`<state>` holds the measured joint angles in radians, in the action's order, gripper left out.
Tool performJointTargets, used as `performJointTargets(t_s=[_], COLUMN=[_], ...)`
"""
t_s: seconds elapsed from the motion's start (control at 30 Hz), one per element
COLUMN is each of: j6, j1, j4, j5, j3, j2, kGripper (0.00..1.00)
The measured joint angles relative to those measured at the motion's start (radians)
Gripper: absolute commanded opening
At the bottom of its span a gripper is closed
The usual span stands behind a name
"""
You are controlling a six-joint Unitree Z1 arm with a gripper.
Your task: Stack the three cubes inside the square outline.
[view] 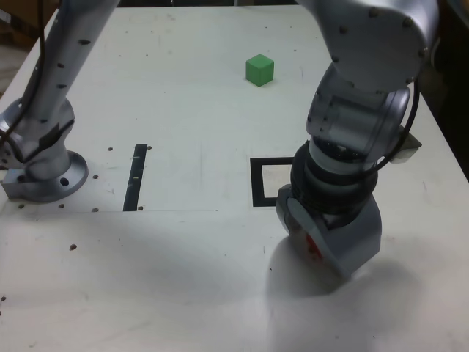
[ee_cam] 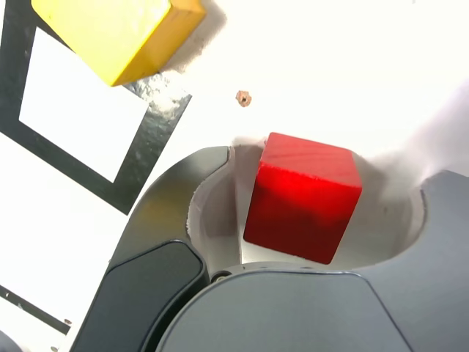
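Exterior view: green cube (view: 259, 70) alone on the pale counter (view: 176, 257), well apart from the square outline (view: 257, 183), whose dark border shows beside the bent arm (view: 359, 117). Narrow black strip (view: 135, 177) lies between outline and arm base (view: 47, 176). Pincer (view: 316, 253) low over the counter, at the near side of the outline; a patch of red shows between its jaws. Small grey block-like object (view: 406, 147) partly behind the arm, at the exterior view's right.

Wrist view: red cube (ee_cam: 304, 198) between the jaws, outside the outline. Jaws apart, with a visible gap beside the cube; pincer open, no grip seen. Yellow cube (ee_cam: 117, 37) overlaps the outline's border; its exact footing can't be told.
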<state>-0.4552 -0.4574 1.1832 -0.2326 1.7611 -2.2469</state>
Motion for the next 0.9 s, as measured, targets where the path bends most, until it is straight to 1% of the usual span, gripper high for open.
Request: performJointTargets(t_s=[0.23, 0.33, 0.43, 0.53, 0.7, 0.77, 0.9], j6=[0.013, 0.024, 0.031, 0.035, 0.045, 0.048, 0.058], j1=[0.005, 0.008, 0.013, 0.015, 0.026, 0.028, 0.028], j4=[-0.013, -0.013, -0.009, -0.006, -0.014, -0.017, -0.017], j5=[-0.010, -0.011, -0.004, 0.008, 0.049, 0.056, 0.057], j3=[-0.005, -0.005, -0.005, -0.005, -0.006, -0.005, -0.004], j2=[0.000, 0.000, 0.000, 0.000, 0.000, 0.000, 0.003], kGripper=[0.47, 0.41, 0.39, 0.40, 0.41, 0.38, 0.30])
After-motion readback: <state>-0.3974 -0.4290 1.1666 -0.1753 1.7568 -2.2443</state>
